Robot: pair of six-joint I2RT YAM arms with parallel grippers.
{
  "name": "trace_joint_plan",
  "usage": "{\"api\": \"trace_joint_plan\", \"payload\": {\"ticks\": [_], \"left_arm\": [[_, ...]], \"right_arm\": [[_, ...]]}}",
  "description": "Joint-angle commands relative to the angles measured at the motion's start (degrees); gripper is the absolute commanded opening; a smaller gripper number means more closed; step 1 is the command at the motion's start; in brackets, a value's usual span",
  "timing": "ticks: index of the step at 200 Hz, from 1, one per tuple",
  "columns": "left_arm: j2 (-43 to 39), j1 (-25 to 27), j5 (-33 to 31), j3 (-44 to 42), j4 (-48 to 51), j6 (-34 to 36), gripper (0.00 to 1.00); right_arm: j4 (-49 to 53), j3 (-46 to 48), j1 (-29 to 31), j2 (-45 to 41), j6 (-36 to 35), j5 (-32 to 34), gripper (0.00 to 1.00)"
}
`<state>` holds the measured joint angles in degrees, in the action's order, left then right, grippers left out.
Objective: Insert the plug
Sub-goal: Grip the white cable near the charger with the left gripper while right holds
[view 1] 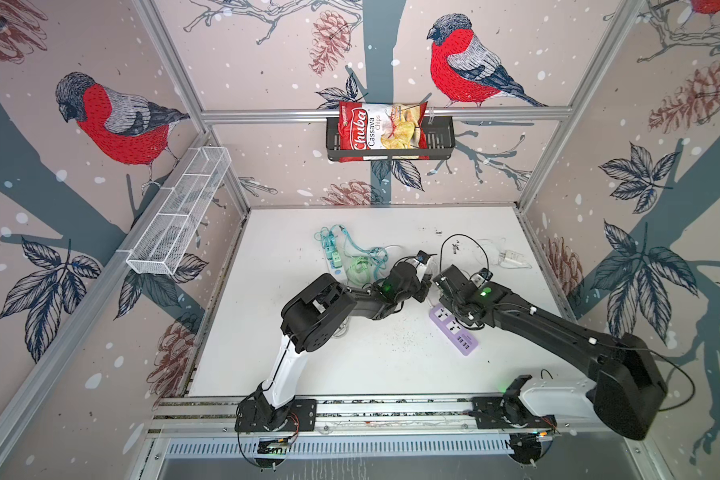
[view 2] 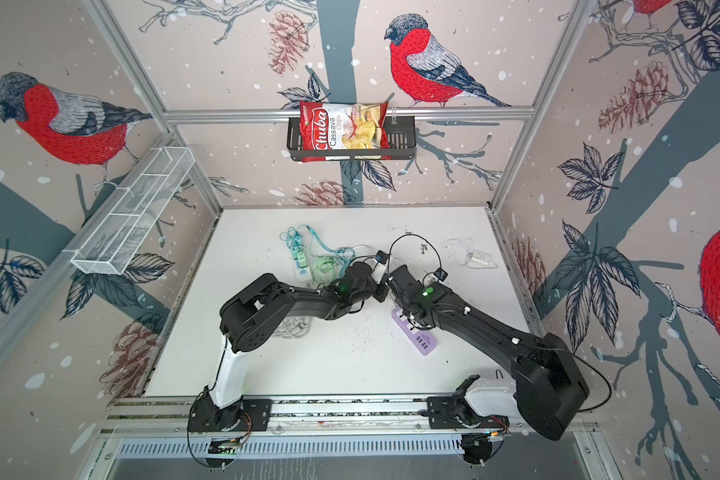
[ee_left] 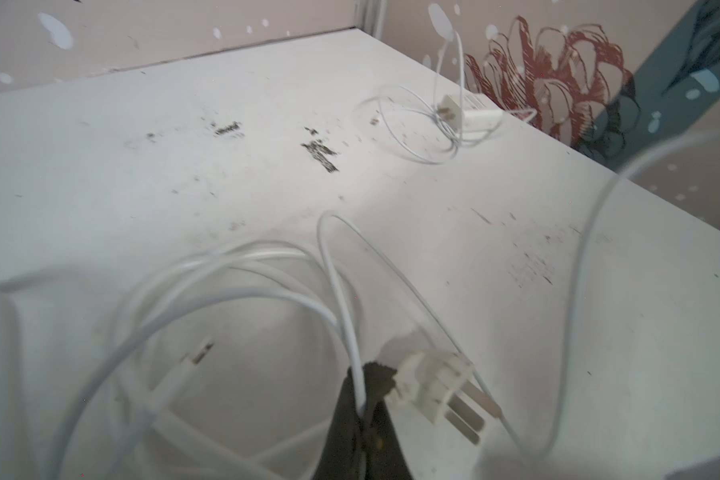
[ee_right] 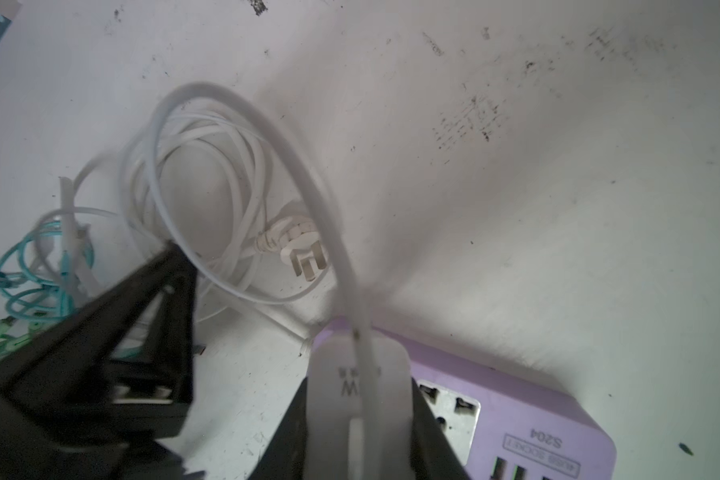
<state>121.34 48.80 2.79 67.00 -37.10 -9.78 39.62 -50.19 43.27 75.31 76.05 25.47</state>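
White plug (ee_right: 333, 411) between right fingers (ee_right: 287, 444)

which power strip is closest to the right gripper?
The purple power strip, right by the right gripper and the white plug it holds. The other strip, white with teal plugs, lies far left among teal cables.

Lilac power strip (view 1: 458, 334); white plug (ee_right: 331, 386), cable (ee_left: 352, 353)

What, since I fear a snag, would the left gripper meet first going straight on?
Probably the white cable coil on the table, right ahead of the left gripper; depth is unclear.
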Motion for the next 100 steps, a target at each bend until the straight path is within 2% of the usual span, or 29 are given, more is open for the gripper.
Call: {"api": "trace_joint_plan", "payload": {"ticks": [1,34,65,100], "left_arm": [[0.7,-1.0,-1.1,0.8,-2.5,-0.4,0.0],[0.5,-1.7,-0.8,0.2,-3.3,-0.4,0.0],[-0.1,-2.7,-0.2,-1.4,-4.5,-1.4,0.0],[-1.2,-3.7,0.0,-3.2,-5.5,-1.8,0.0]], "right_arm": [[4.0,-1.9,2.0,1.7,4.2,6.5,0.0],[7.1,-4.3,4.4,5.6,8.1,10.4,0.0],[15.7,-9.1,7.7,11.5,16.6,15.2,0.0],[16.8,-11.5,9.1,16.3,19.5,16.0,0.0]]}}
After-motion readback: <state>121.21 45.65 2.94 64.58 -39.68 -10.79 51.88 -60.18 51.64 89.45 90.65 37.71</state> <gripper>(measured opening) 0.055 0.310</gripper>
